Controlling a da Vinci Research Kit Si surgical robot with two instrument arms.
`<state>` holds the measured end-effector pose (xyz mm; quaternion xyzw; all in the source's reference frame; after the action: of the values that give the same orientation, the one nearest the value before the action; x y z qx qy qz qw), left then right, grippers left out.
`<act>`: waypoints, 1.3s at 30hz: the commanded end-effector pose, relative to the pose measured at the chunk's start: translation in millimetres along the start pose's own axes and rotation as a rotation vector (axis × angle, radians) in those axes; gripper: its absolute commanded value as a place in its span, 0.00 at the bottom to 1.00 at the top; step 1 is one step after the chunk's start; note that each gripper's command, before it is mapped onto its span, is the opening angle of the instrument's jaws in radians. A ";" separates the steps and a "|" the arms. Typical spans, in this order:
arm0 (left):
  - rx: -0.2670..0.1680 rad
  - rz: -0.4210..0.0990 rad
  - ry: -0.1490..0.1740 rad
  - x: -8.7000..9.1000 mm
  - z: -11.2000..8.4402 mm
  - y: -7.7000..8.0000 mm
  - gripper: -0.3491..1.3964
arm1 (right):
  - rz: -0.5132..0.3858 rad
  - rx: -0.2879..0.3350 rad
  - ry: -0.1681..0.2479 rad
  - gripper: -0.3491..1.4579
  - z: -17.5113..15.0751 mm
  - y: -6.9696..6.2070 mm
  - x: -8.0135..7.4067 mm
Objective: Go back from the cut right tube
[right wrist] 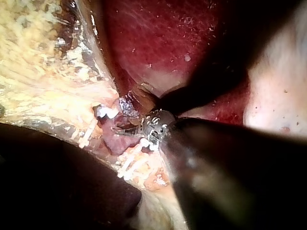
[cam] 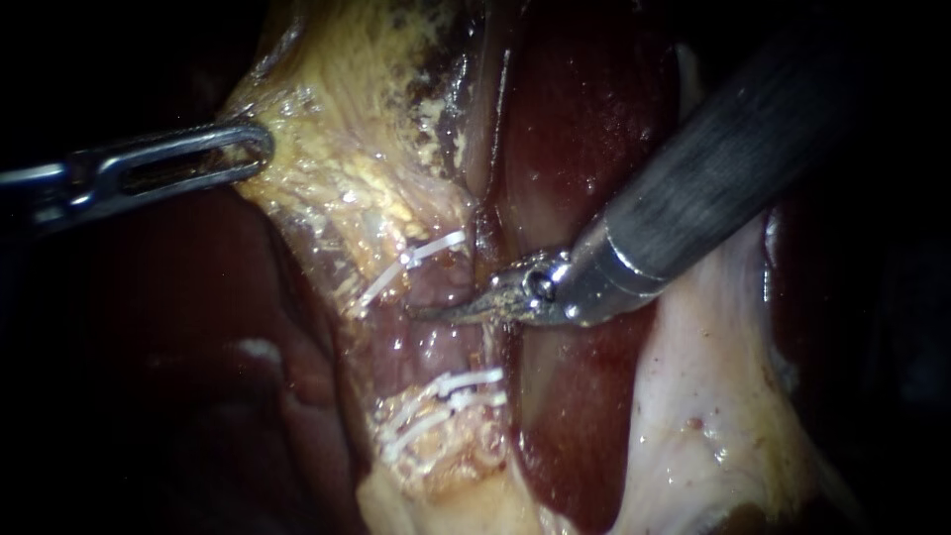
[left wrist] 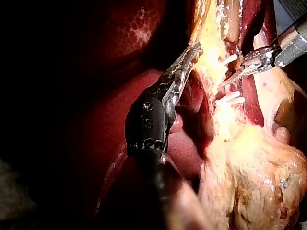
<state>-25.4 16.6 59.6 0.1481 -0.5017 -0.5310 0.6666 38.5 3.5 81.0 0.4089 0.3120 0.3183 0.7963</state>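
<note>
Since the liver (cam: 584, 119) is the biggest thing in shot, I'll start there: dark red, filling the middle out to 3 o'clock in the endoscope view. A wide band of yellow fatty tissue (cam: 337, 168) runs over it from 11 o'clock down to 6, and there's a pale sheet of tissue (cam: 693, 396) at about 4 o'clock.

The right instrument (cam: 446, 311) comes in from 2 o'clock on a thick grey shaft. Its thin pointed jaws look closed together with nothing between them. The left instrument (cam: 243, 149) comes in from 9 o'clock, and its slotted jaws are clamped on the edge of that yellow fatty tissue, holding it out toward 10 o'clock.

The clipped tube (cam: 441, 282) is the pinkish strand dead centre. It has one white clip (cam: 433, 248) on the 12 o'clock side of the right tip and a pair of clips (cam: 451, 381) on the 6 o'clock side. The tip lies right across the stretch between them, touching or nearly touching. I can't make out the cut ends under it, and I can't see a second tube to compare sides with.

So my read is the retreat has barely begun, if at all. The next move probably wants a straight pull back along the shaft toward 2 o'clock with the jaws kept closed. The tip needs to stay clear of the clips on either side and the liver just beside it, while the left instrument keeps its grip.
</note>
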 end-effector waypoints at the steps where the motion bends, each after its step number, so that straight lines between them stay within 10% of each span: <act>1: 0.000 0.000 0.000 0.0 0.0 0.0 0.00 | -0.001 -0.001 0.004 0.47 0.0 0.0 0.0; 14: 0.000 -0.001 0.000 -0.1 -0.1 -0.1 0.00 | -0.015 -0.004 0.009 0.65 -0.4 -0.4 -0.4; 26: 0.000 -0.001 0.000 -0.2 -0.1 -0.1 0.00 | -0.536 0.007 0.156 0.98 -4.3 -2.5 -3.4; 39: 0.000 -0.002 0.001 -0.3 -0.2 0.0 0.00 | -0.675 -0.076 0.230 0.98 -14.7 -3.8 -2.1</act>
<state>-25.2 16.9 59.4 0.1489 -0.5013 -0.5315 0.6663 26.6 7.0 70.9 0.2097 0.5058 0.0927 0.8316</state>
